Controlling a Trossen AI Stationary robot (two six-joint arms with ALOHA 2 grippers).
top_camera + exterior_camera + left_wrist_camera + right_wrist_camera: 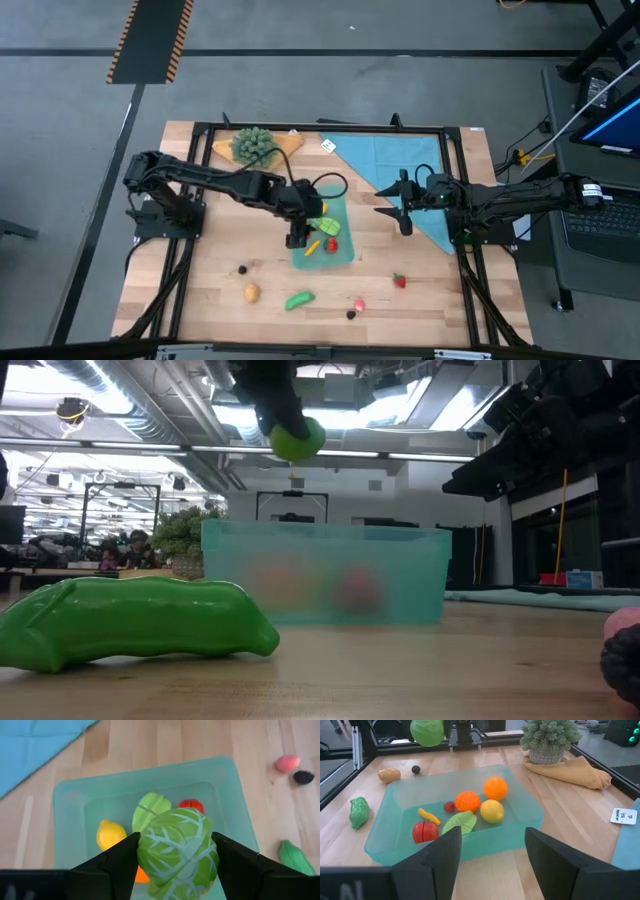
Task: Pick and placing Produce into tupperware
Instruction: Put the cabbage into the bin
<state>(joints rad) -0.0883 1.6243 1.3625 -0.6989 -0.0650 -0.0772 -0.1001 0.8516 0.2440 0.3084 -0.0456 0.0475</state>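
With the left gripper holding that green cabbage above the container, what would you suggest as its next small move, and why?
Probably lower a little, then open. The left gripper is shut on the green cabbage directly above the tupperware, which already holds a lemon and a tomato. The low view shows the cabbage well above the rim, so dropping from there risks a bounce out. The right gripper waits open beside the container.

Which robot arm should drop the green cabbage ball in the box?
The left gripper: it holds the cabbage above the tupperware. The right gripper waits open beside it.
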